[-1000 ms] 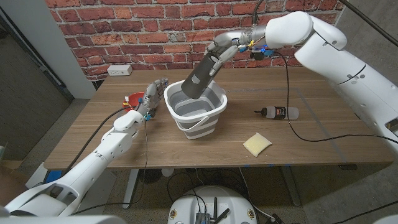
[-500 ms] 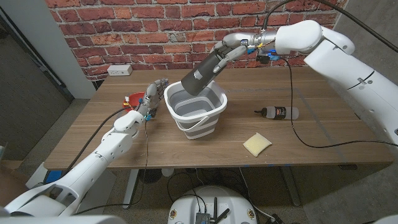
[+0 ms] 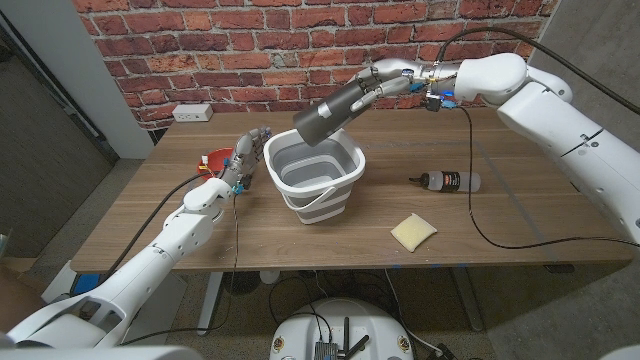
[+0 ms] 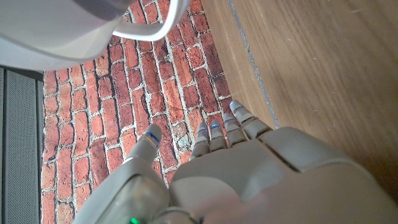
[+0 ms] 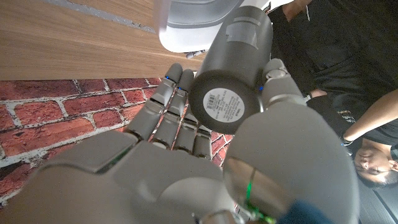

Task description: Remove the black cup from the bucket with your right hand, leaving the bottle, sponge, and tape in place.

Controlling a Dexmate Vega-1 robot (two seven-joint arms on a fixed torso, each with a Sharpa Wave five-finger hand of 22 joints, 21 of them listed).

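Above the bucket (image 3: 312, 168) rim, the black cup (image 3: 326, 115), gripped by the right robot hand (image 3: 378, 82), has risen clear, tilted with its mouth down-left, while the open left robot hand (image 3: 248, 152) waits beside the bucket on the counter (image 3: 500, 215).

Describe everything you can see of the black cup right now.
The black cup is a dark, matte, slightly tapered cylinder, plastic by the look of it. The right hand grips it near its base, fingers wrapped around the sides. It is tilted, mouth pointing down toward the bucket, lifted above the back rim and apparently clear of it. The right wrist view shows its flat round bottom bearing a white barcode label. Its inside cannot be seen.
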